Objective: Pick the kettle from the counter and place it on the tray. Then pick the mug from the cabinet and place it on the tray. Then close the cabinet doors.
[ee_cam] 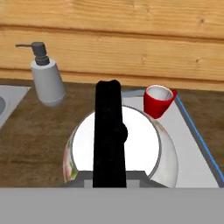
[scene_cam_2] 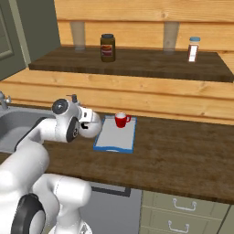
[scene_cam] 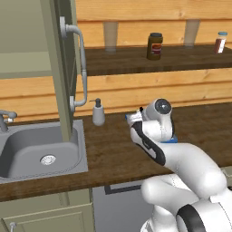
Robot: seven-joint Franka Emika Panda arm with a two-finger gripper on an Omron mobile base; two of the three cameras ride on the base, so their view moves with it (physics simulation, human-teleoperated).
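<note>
1. The kettle [ee_cam: 120, 148] sits right under my hand in the hand view: a round, glossy white body with faint reddish marks at its left edge, and a matte black arched handle running straight up the middle of that view, away from me toward the wall.
2. My fingers are drawn in narrow, nearly together. The kettle's handle runs right where they would close, but the fingertips themselves are hidden, so I cannot tell whether I grip it.
3. The kettle hangs over the near left part of the tray [ee_cam: 194, 144], a flat pale grey rectangle with a thin blue rim. Whether its base touches the tray I cannot tell.
4. The tray's long axis runs from me toward the wall.
5. The mug [ee_cam: 158, 101], a small red cylinder with a pale inside, stands upright on the tray's far end, its handle pointing right.
6. The soap dispenser [ee_cam: 47, 76], smooth grey-white with a dark pump, stands to the left on the counter [scene_cam: 113, 154], dark wood-grain.
7. The steel sink [scene_cam: 41, 152] lies further left.
8. One olive-grey cabinet door [scene_cam: 61, 68] stands open above it, its curved metal bar handle facing right.
</note>
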